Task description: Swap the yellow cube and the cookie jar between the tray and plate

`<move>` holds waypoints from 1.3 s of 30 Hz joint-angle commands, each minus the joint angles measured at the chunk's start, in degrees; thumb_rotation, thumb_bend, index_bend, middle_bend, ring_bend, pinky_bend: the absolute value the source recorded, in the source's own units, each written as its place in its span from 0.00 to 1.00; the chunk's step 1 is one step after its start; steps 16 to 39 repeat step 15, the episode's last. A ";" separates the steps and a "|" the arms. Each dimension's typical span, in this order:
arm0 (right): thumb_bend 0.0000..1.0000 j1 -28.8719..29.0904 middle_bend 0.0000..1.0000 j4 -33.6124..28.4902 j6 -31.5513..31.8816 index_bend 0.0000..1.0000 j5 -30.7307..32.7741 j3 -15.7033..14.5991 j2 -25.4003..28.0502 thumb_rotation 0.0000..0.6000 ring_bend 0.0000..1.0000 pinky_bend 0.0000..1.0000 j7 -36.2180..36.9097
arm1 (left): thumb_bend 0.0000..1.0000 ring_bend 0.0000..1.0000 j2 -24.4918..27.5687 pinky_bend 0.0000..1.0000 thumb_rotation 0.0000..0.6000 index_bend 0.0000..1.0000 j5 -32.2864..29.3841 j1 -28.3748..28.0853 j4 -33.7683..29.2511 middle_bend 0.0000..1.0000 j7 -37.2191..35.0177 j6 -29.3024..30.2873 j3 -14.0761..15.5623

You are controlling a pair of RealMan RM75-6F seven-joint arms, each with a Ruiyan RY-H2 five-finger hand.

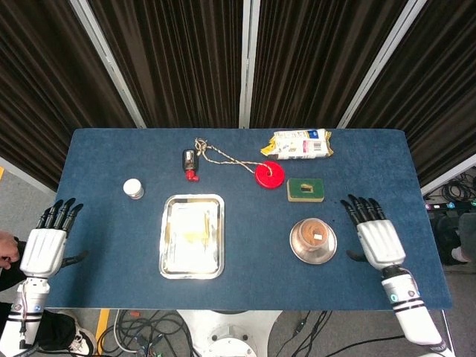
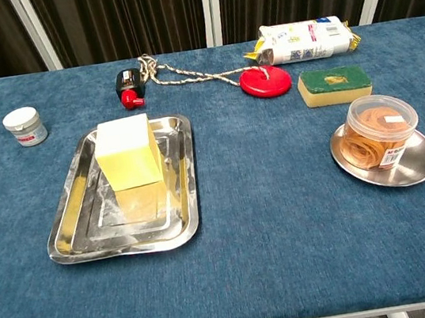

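The yellow cube (image 2: 127, 152) stands in the silver tray (image 2: 73, 220) on the left half of the table; from above the yellow cube (image 1: 193, 227) shows inside the tray (image 1: 169, 262). The clear cookie jar (image 2: 378, 132) sits on the round metal plate (image 2: 418, 168) at the right, also seen as cookie jar (image 1: 313, 234) on plate (image 1: 297, 251). My right hand (image 1: 380, 236) hovers right of the plate, fingers spread, holding nothing. My left hand (image 1: 49, 242) stays off the table's left edge, fingers spread and empty. Neither hand shows in the chest view.
Along the back lie a green sponge (image 2: 333, 83), a red disc (image 2: 265, 81) tied to a rope (image 2: 184, 74), a black and red tool (image 2: 130, 86) and a snack packet (image 2: 305, 39). A small white pot (image 2: 24, 126) stands at the left.
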 commanded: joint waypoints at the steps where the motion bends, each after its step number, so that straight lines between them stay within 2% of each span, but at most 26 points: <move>1: 0.00 -10.30 0.00 9.14 14.34 0.00 -5.38 -0.41 -1.31 1.00 0.00 0.00 7.23 | 0.01 0.00 1.17 0.13 1.00 0.11 -0.30 0.39 -1.25 0.05 0.88 -0.05 0.11; 7: 0.00 -15.22 0.00 14.67 17.57 0.00 -5.04 -0.35 -2.74 1.00 0.00 0.00 10.20 | 0.01 0.00 2.09 0.13 1.00 0.11 -1.23 1.12 -2.48 0.05 2.32 0.12 0.06; 14: 0.00 -16.96 0.00 15.59 17.10 0.00 -5.57 0.28 -3.56 1.00 0.00 0.00 8.72 | 0.01 0.00 1.78 0.13 1.00 0.11 -2.76 1.96 -2.54 0.05 3.17 0.57 -0.46; 39: 0.00 -17.13 0.00 15.65 16.88 0.00 -5.45 0.43 -3.73 1.00 0.00 0.00 8.61 | 0.01 0.00 1.77 0.13 1.00 0.11 -2.86 2.01 -2.53 0.05 3.11 0.57 -0.52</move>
